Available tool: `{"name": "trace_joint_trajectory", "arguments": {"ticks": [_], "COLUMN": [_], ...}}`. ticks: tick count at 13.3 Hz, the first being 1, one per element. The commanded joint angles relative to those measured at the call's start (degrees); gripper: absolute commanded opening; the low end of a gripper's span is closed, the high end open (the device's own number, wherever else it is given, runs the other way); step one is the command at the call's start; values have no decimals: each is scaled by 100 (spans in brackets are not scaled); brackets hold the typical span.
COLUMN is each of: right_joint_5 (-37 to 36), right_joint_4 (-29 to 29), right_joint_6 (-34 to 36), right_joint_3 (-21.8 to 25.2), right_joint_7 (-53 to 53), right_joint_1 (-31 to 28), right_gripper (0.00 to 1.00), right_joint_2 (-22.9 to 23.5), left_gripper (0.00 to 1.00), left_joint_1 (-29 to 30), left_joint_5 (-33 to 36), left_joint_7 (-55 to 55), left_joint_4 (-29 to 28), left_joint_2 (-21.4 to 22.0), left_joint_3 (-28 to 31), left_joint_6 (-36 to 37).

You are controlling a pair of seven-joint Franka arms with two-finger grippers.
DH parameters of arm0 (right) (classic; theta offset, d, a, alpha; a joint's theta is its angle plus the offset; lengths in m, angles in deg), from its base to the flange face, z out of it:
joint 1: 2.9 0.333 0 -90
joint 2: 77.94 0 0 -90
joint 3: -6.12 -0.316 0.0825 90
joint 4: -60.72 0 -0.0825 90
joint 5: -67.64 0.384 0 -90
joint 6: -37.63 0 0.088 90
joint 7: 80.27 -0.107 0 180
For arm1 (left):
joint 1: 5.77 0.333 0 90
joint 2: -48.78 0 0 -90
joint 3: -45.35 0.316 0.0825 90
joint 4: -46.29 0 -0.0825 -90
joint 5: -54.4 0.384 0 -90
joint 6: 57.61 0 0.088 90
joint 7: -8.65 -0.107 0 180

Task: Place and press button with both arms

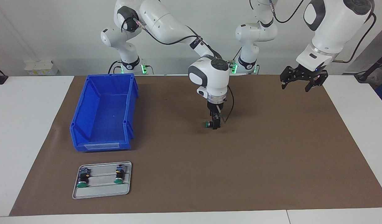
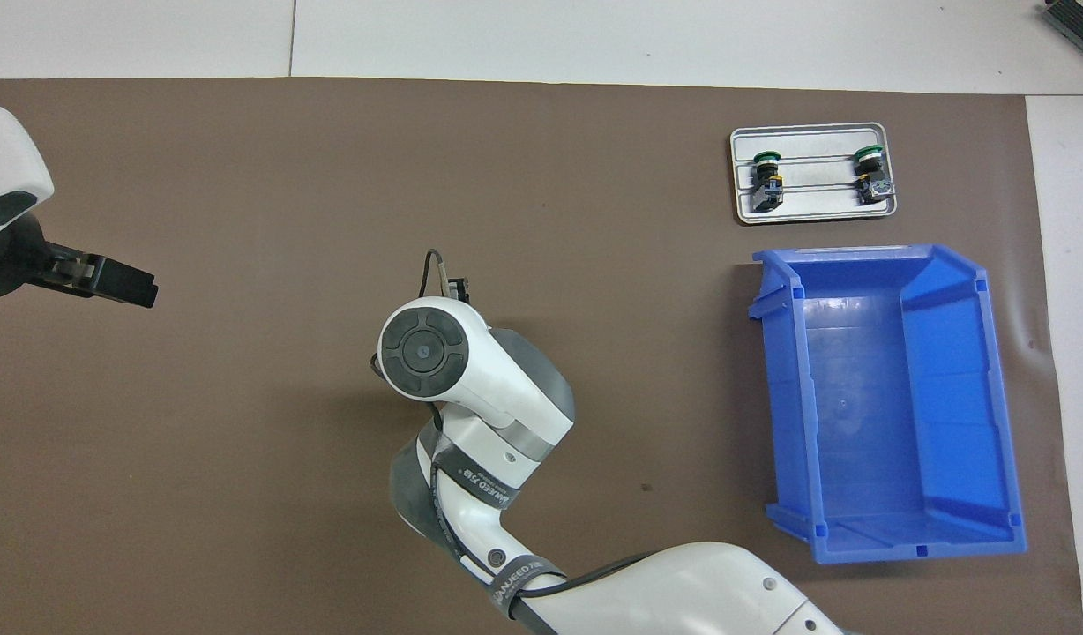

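- At the middle of the brown mat (image 1: 272, 155), the right gripper (image 1: 215, 123) hangs straight down and very low. Whether its jaws are apart or clamped cannot be told, since they are seen edge-on.
- Reading the facing view as a dial centred on that gripper, the button (image 1: 207, 124) sits at 9 o'clock, right against the tips. It lies on its side, green cap pointing toward the right arm's end of the table.
- I cannot tell whether the button already rests on the mat or is a hair above it.
- Doing the placing well, I judge, means letting go only once the body bears on the mat. The lift should then go straight up, so the round body does not roll or get dragged.
- It looks small: a domed green cap on a dark, stubby cylinder that is likely to roll.
- At 2 o'clock the left gripper (image 1: 303, 81) waits in the air over the mat's edge, jaws spread.
- At 9 o'clock stands a blue bin (image 1: 82, 109).
- At 8 o'clock a grey tray (image 1: 104, 189) carries two like buttons (image 1: 83, 179) (image 1: 118, 175).
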Motion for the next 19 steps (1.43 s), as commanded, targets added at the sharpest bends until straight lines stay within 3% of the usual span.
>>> {"name": "trace_joint_trajectory", "arguments": {"ticks": [1,6,12,17,19], "right_joint_5": [198,463,637,841,850], "right_joint_4": [916,1929,2597,2563,2440], "right_joint_6": [0,525,1071,1792,1890], "right_joint_3": [-59,-59,-50,-42,11], "right_joint_7": [730,2970,5974,8787,9790], "right_joint_1": [-353,-1048,-2181,-3314,-3640], "right_gripper": [98,100,100,100,100], "right_joint_2": [-906,-2173,-3325,-3748,-3757], "left_gripper": [100,100,100,100,100], "left_joint_1": [-30,-776,-1927,-2710,-2746], "left_joint_5": [-503,-584,-584,-584,-575], "left_joint_7": [-847,-2447,-2897,-3099,-3501], "left_joint_4": [-347,-838,-1462,-1770,-1955], "left_joint_2": [171,171,-66,-303,-304], "left_joint_3": [24,24,33,33,33], "left_joint_6": [-576,-1411,-2308,-2809,-2925]}}
